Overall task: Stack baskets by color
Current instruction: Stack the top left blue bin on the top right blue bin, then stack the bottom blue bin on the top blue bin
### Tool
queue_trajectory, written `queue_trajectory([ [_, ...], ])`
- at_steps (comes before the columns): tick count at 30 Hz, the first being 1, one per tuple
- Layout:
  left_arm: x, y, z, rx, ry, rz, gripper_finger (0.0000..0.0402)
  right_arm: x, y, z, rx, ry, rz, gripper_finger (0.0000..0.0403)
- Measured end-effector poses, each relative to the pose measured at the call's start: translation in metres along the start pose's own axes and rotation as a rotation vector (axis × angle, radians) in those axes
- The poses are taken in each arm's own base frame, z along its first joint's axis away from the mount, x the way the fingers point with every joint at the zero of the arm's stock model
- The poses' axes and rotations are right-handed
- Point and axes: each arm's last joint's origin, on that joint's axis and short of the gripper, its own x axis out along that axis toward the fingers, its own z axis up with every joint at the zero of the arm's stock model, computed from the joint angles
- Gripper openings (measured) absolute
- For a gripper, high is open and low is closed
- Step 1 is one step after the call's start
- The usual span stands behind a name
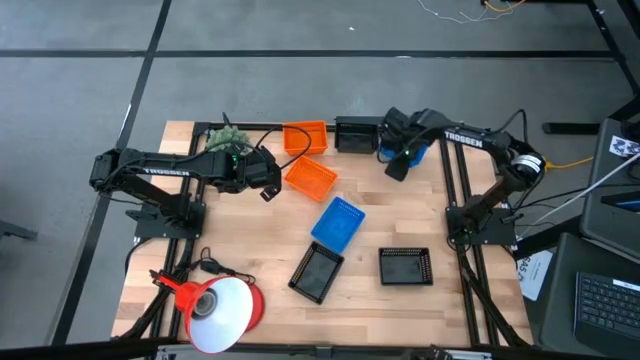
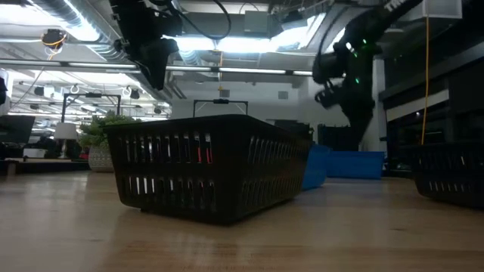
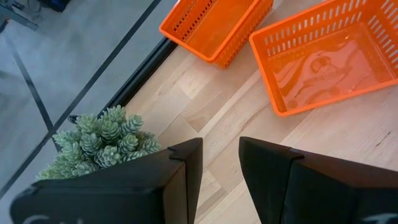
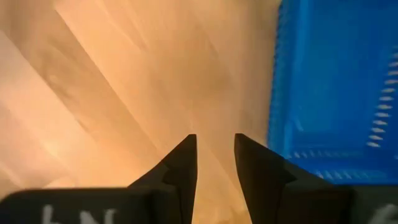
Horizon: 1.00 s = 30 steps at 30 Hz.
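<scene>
Two orange baskets (image 1: 305, 137) (image 1: 311, 177) rest flat on the table at the far middle, apart from each other. A blue basket (image 1: 338, 222) lies mid-table, and a second blue basket (image 4: 336, 87) sits at the far right. Three black baskets stand at the far edge (image 1: 357, 133) and toward the near side (image 1: 317, 271) (image 1: 405, 266). My left gripper (image 3: 221, 146) hovers open above bare wood, left of the nearer orange basket (image 3: 329, 56). My right gripper (image 4: 216, 140) points down, open, over bare wood just beside the far blue basket. Neither has anything between its fingers.
A small green plant (image 1: 225, 138) stands at the far left corner, close behind my left gripper. A red-orange cone lamp (image 1: 215, 305) with its cord lies at the near left. Bare wood shows between the orange and black baskets and along the table's left side.
</scene>
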Motion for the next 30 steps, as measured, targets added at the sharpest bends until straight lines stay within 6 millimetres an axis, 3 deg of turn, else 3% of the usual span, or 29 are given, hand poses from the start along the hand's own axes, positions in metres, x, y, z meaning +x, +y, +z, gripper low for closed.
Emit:
queue_trajectory([
  [4,0.000,0.000,0.000,0.000,0.000,0.000,0.0098,0.027,0.001,-0.012,0.000,0.022,-0.009,0.0108],
  [8,0.000,0.000,0.000,0.000,0.000,0.000,0.0098,0.039,-0.003,-0.020,0.025,0.057,-0.195,0.0108],
  [20,0.000,0.000,0.000,-0.002,0.000,0.000,0.0098,0.032,-0.025,-0.016,0.062,0.035,-0.406,0.0108],
  [30,0.000,0.000,0.000,-0.002,0.002,-0.003,0.0098,0.034,-0.020,-0.017,0.084,0.028,-0.239,0.0108],
])
